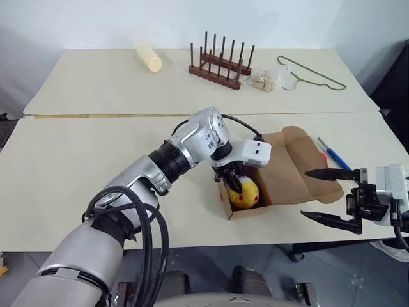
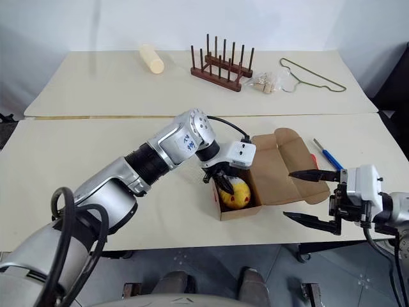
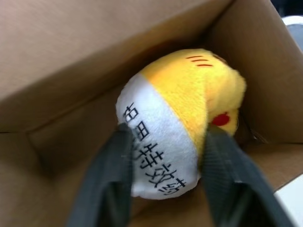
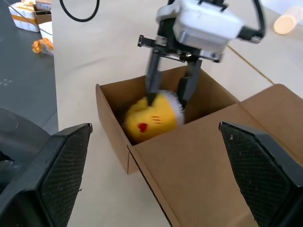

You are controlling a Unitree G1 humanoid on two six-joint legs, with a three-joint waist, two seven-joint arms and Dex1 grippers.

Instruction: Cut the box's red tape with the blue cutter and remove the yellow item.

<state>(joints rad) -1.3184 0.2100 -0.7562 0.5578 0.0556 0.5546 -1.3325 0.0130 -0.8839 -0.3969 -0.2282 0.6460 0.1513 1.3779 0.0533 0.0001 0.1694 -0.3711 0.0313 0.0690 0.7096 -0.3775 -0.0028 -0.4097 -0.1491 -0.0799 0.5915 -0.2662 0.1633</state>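
Black printed characters on yellow item's (image 3: 189, 123) white patch, from left wrist.

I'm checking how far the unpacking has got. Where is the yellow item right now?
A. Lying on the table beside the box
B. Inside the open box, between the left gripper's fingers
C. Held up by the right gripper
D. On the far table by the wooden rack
B: the yellow item sits inside the open box, with the left gripper closed around its white patch.
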